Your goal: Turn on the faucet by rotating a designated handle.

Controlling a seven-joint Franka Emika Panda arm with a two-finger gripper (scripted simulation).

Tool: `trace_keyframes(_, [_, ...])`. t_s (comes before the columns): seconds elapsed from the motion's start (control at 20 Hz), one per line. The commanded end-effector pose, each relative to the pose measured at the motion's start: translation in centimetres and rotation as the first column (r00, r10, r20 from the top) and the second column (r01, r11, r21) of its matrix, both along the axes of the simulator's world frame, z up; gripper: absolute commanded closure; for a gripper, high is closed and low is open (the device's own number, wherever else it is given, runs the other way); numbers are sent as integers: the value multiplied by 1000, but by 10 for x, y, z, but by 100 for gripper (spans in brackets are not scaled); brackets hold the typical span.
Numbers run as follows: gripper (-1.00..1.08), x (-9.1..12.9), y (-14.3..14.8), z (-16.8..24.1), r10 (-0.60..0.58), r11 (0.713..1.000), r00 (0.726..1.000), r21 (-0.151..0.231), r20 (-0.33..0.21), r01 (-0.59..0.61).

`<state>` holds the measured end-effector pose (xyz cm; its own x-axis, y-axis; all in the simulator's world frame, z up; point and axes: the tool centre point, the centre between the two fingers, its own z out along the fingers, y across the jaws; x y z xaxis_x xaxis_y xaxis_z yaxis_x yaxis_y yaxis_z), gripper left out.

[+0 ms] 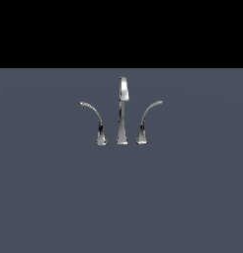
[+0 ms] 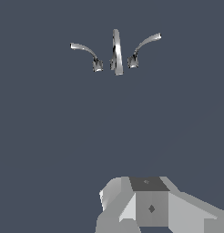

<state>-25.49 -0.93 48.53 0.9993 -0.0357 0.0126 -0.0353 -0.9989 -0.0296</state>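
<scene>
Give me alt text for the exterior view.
A small shiny chrome faucet set stands on a flat grey-blue surface: a tall tapered spout between two thin curved levers, one arcing left, one right. Black band above.

Flat grey floor — chrome faucet upright on it

Faucet: shiny chrome, three pieces on grey floor; tall tapered spout upright in the middle; handle on exterior view's right, thin lever on cone base, tip curving rightward; mirror lever opposite.
</scene>
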Motion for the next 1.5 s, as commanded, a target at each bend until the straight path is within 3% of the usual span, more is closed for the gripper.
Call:
trace_keyframes(0.0, [108, 0, 0, 0, 0, 1000, 1000, 0, 0, 0])
trace_keyframes(0.45, [108, 13, 6, -11, -51, 999, 999, 0, -1, 51])
trace_keyframes(0.85, [108, 47, 18, -40, -181, 983, 983, 0, -4, 181])
trace_keyframes(1.15, [108, 86, 25, -72, -321, 947, 947, -1, -8, 321])
trace_keyframes(1.45, [108, 129, 27, -106, -463, 886, 886, -2, -11, 463])
